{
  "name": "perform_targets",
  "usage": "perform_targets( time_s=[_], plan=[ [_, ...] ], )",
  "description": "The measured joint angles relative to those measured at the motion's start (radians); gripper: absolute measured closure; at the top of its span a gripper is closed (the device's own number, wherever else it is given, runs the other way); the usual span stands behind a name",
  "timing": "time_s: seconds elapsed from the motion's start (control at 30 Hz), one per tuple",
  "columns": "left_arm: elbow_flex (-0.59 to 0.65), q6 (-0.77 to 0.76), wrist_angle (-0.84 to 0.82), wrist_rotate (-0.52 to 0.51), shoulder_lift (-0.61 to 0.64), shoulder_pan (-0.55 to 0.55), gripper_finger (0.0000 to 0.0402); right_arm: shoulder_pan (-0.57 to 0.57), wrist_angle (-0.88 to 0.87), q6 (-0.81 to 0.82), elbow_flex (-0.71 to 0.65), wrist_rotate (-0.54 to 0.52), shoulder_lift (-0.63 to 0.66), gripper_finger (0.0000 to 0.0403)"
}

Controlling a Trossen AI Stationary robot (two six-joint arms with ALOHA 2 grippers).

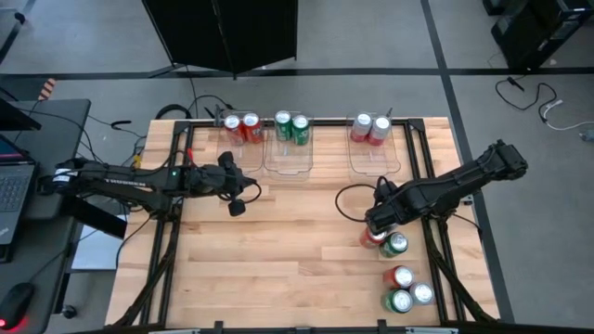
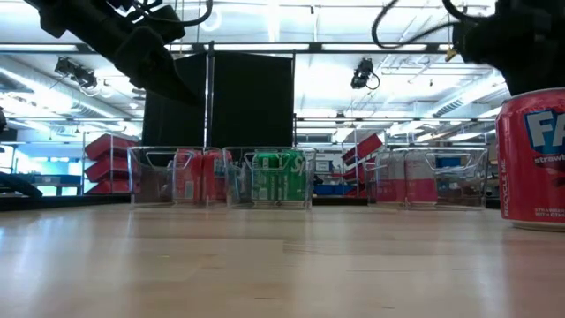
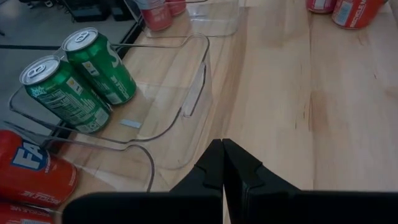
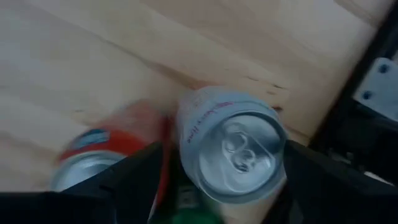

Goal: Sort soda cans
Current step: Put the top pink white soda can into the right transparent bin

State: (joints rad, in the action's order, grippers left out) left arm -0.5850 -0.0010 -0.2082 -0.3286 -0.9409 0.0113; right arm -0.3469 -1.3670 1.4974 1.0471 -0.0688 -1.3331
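Right gripper [image 4: 233,186] fingers are open above a silver-white can [image 4: 231,150] beside a red can [image 4: 93,158]; left gripper [image 3: 222,163] fingers are pressing together over bench [image 3: 323,124].

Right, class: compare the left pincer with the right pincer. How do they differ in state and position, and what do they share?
1. The left pincer is shut on nothing; the right pincer is open over a silver-white can.
2. The left pincer sits by the clear bins; the right pincer hangs over the loose cans at the table's right side.

Shared: both have two dark fingers.
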Motion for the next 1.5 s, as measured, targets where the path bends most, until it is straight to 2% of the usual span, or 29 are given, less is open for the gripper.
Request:
perform_targets(
  time_s=[0.2,0.43,0.7,1.17,1.27,1.37,1.5],
  plan=[
    [0.000,0.000,0.000,0.000,0.000,0.000,0.0401,0.000,0.005,0.002,-0.042,0.008,-0.002,0.0088],
    [0.000,-0.001,0.002,0.000,0.000,0.000,0.0401,0.000,0.121,-0.033,-0.053,0.013,-0.003,0.0103],
    [0.000,-0.002,0.005,0.000,0.000,0.000,0.0401,0.007,0.168,-0.109,-0.019,-0.081,-0.004,0.0106],
    [0.000,0.022,-0.018,0.000,0.000,0.000,0.0401,0.056,0.288,-0.803,-0.027,-0.206,-0.007,0.0129],
    [0.000,0.021,-0.036,0.000,0.000,0.000,0.0401,0.082,0.343,-0.867,-0.063,-0.185,-0.007,0.0131],
    [0.000,0.019,-0.052,0.000,0.000,0.000,0.0401,0.102,0.393,-0.870,-0.108,-0.113,-0.008,0.0131],
    [0.000,0.018,-0.056,0.000,0.000,0.000,0.0401,0.086,0.399,-0.863,-0.126,-0.098,-0.008,0.0132]
  ],
)
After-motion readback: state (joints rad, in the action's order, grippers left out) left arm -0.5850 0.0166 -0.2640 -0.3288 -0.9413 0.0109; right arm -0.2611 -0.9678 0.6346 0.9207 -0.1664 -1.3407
